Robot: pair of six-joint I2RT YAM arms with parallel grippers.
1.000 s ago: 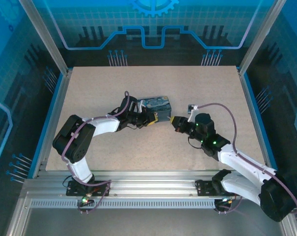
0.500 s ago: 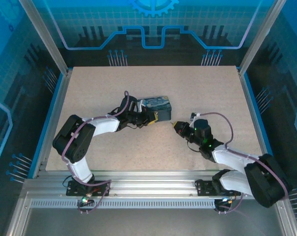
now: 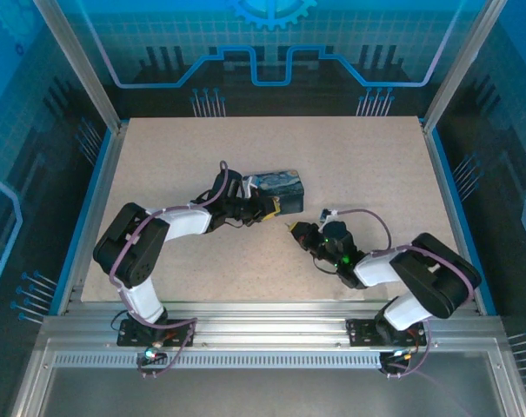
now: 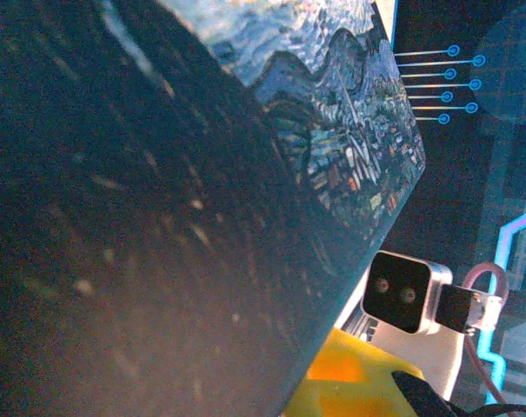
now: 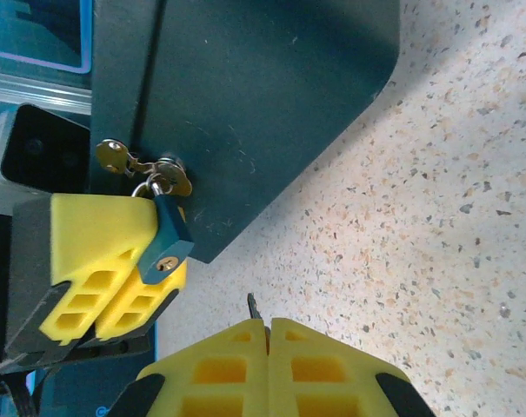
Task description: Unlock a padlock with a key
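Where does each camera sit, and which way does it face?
Top external: overhead, behind the bases, looking down on the speckled beige table; both arms show.
Left wrist: close against the night-sky painted tin box; yellow finger below.
Right wrist: low, facing the small blue padlock in the left gripper; right gripper pinches the thin dark key.
Both wrist views share the tin box.

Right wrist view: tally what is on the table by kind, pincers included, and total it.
Tin box: 1
Padlock: 1
Key: 1
Pincers: 2, left pincer and right pincer
Total: 5
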